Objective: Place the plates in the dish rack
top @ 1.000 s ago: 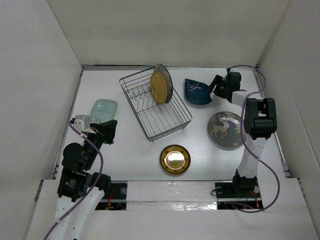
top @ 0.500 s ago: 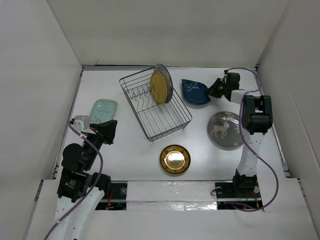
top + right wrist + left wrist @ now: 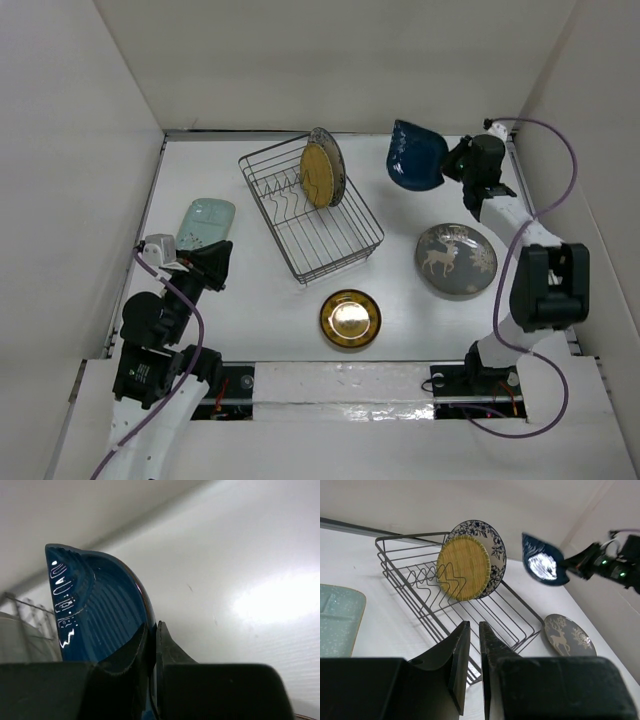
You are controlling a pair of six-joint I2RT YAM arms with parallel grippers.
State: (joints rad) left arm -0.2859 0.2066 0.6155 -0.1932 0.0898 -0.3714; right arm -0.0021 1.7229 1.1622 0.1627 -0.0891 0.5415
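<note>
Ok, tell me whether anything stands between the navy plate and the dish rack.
Nothing visible does. The right gripper holds the navy plate aloft right of the dish rack. The yellow plate and floral plate occupy only its far end.

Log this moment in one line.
right gripper: shut on navy plate, aloft | left gripper: slightly open, empty | dish rack: two plates | table: three plates

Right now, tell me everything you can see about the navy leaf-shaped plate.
The navy leaf-shaped plate is glossy deep blue with raised vein ridges and a pointed tip; by its shine it looks like ceramic. The right gripper pinches its rim and holds it tilted on edge, off the table. It is to the right of the dish rack, near the back wall. Nothing else touches it.
</note>
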